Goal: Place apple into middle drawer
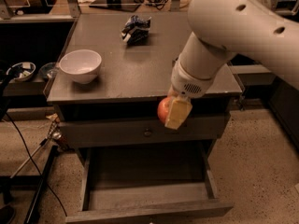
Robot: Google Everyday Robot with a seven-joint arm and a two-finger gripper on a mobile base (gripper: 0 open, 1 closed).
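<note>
Apple gripped in the air in front of the cabinet, above the open middle drawer.

The big white arm reaches down from the upper right across the grey cabinet top. At the bottom the middle drawer stands pulled out, under a closed drawer front with a small knob. A white bowl sits at the top's left, a crumpled bag near its back. The gripper hangs before the front edge, fingers clamped on the apple.
</note>
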